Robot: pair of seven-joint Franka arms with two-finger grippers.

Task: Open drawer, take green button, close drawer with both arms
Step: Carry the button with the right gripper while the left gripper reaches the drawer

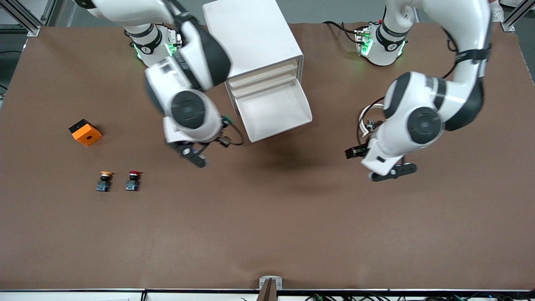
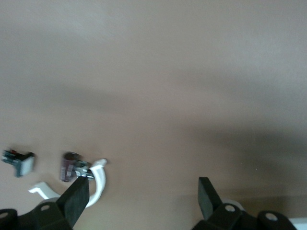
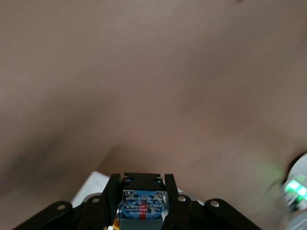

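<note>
The white cabinet (image 1: pixel 250 37) stands between the arm bases. Its lowest drawer (image 1: pixel 273 109) is pulled out and looks empty. My right gripper (image 1: pixel 194 158) hangs over the table beside the open drawer, toward the right arm's end. In the right wrist view it (image 3: pixel 143 191) is shut on the button (image 3: pixel 144 207). The button's blue base faces the camera and its cap is hidden. My left gripper (image 1: pixel 393 171) is over bare table toward the left arm's end. In the left wrist view it (image 2: pixel 142 191) is open and empty.
An orange block (image 1: pixel 85 132) lies toward the right arm's end. A yellow-capped button (image 1: pixel 104 180) and a red-capped button (image 1: pixel 133 179) stand nearer the front camera than it. Two small buttons show low in the left wrist view (image 2: pixel 72 165).
</note>
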